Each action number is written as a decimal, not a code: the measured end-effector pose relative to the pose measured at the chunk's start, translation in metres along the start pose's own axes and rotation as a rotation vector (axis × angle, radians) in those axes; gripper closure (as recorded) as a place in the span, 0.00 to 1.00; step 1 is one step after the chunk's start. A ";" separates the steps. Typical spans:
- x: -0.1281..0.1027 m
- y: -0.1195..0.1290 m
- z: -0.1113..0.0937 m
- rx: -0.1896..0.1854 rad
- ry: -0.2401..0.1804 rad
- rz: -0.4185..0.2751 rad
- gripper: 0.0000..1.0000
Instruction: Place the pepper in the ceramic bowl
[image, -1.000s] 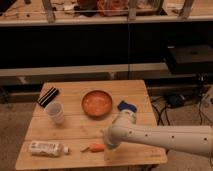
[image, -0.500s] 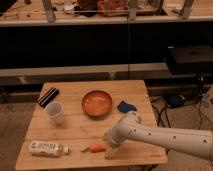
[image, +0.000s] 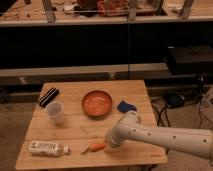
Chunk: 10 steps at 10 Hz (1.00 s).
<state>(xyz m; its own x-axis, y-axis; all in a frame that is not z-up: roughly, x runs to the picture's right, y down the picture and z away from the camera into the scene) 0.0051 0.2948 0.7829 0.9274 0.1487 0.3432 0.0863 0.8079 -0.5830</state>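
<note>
One gripper (image: 109, 143) low beside the pepper (image: 96, 147), perhaps touching; opening not discernible.

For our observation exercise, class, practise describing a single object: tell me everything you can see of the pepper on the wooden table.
The pepper is small, slender and orange, with a greenish stem end pointing left. It lies flat near the front edge of the table, between the white bottle and the gripper, which is down at its right end; contact cannot be judged. The ceramic bowl sits farther back.
</note>
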 end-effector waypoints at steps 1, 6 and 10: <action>0.001 0.000 -0.001 0.001 0.001 0.002 0.94; -0.004 -0.017 -0.011 0.021 0.011 0.005 0.94; -0.007 -0.032 -0.021 0.048 0.019 0.022 0.94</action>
<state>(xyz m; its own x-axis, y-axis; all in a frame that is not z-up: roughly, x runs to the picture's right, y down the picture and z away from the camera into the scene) 0.0034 0.2557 0.7831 0.9357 0.1558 0.3166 0.0492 0.8309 -0.5543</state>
